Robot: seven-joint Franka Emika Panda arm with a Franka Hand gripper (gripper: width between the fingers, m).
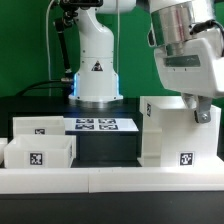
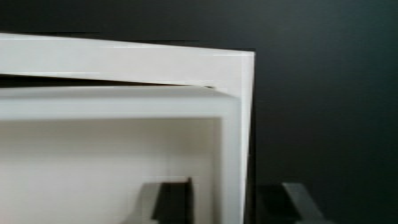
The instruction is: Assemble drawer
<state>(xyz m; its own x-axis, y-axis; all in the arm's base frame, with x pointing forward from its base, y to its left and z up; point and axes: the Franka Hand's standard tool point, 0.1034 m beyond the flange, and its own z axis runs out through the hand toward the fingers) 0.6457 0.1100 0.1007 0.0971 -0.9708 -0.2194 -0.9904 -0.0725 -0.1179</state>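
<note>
The tall white open-topped box [image 1: 176,132] stands on the exterior view's right, with a tag low on its front. Two shallow white trays lie on the exterior view's left, one in front [image 1: 40,152] and one behind it [image 1: 42,126]. My gripper [image 1: 201,112] is down at the top of the box's front wall. In the wrist view my gripper [image 2: 235,203] straddles that wall [image 2: 235,140], one dark finger [image 2: 173,200] inside the box and the other outside. A gap shows on each side of the wall. The jaws are open.
The marker board [image 1: 105,125] lies flat between the trays and the box. A long low white rail [image 1: 110,181] runs along the front. The arm's white base [image 1: 97,75] stands at the back of the black table.
</note>
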